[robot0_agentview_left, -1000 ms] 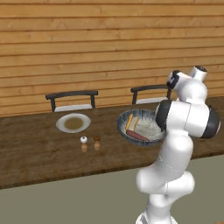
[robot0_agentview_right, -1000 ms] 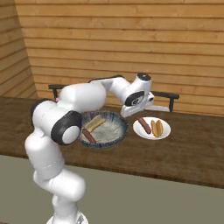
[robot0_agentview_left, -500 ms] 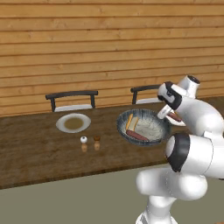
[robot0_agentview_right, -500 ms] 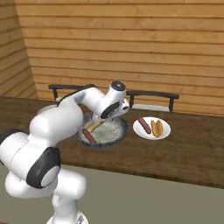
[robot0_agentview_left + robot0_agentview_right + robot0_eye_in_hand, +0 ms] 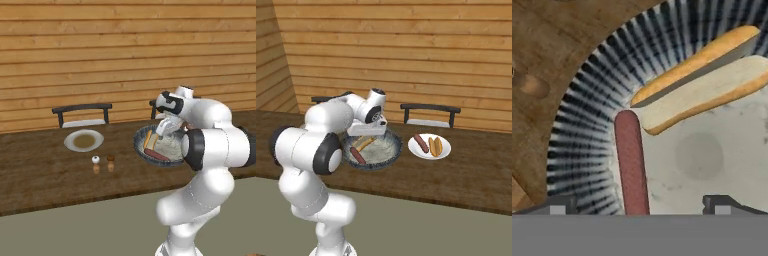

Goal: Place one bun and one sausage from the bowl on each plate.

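Note:
The dark grey-blue bowl point(image 5: 138, 145) point(image 5: 396, 150) point(image 5: 582, 125) holds one red-brown sausage point(image 5: 632, 165) point(image 5: 357, 156) and one split bun point(image 5: 702, 85) point(image 5: 363, 144). My gripper point(image 5: 163, 135) point(image 5: 367, 137) point(image 5: 641, 205) hovers open just above the bowl, pointing down. In the hand view the sausage runs up between the two fingertips point(image 5: 722, 204), a little left of centre, and nothing is held. One white plate point(image 5: 428, 156) to the bowl's right carries a sausage point(image 5: 421, 143) and a bun point(image 5: 436, 146). The other plate point(image 5: 84, 141), left of the bowl, is bare.
Small salt and pepper shakers point(image 5: 95, 162) stand on the wooden table point(image 5: 40, 175) between the bare plate and the front edge. Two dark chairs point(image 5: 82, 110) point(image 5: 430, 111) sit behind the table against the plank wall.
The arm has swung from over the right plate back to the bowl, and the hand has dropped low over it. The jaws stayed open throughout.

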Robot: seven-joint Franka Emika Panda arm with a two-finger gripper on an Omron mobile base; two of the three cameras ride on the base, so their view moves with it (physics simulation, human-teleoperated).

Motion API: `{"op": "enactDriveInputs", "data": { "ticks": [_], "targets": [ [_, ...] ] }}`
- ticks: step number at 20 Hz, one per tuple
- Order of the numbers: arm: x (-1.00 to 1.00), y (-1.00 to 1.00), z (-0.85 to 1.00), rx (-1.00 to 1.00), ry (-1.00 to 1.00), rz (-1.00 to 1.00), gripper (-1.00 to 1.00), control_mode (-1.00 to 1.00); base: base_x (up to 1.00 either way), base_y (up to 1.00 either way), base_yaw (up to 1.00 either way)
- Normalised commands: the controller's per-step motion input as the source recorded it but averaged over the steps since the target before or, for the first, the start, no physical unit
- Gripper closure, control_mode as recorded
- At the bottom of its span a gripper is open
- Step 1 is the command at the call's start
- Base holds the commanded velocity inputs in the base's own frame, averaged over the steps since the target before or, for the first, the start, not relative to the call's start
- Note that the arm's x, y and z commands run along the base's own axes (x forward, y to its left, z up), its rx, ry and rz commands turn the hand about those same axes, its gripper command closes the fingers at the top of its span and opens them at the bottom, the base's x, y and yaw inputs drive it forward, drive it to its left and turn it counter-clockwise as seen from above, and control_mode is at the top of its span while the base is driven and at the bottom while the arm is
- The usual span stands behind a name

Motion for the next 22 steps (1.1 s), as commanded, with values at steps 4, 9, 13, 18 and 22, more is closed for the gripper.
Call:
{"op": "enactDriveInputs", "data": {
  "ticks": [4, 9, 13, 18, 22],
  "targets": [
    [0.03, 0.08, -0.79, 0.00, 0.21, 0.00, -1.00, -1.00, 0.00, 0.00, 0.00],
    [0.00, 0.11, -0.46, 0.00, 0.04, 0.00, -1.00, -1.00, 0.00, 0.00, 0.00],
    [0.00, 0.38, -0.18, 0.00, 0.01, 0.02, -1.00, -1.00, 0.00, 0.00, 0.00],
    [-0.06, 0.22, -0.19, 0.00, 0.01, 0.06, -1.00, -1.00, 0.00, 0.00, 0.00],
    [-0.14, 0.00, -0.25, 0.03, 0.00, 0.09, -1.00, -1.00, 0.00, 0.00, 0.00]
  ]
}}
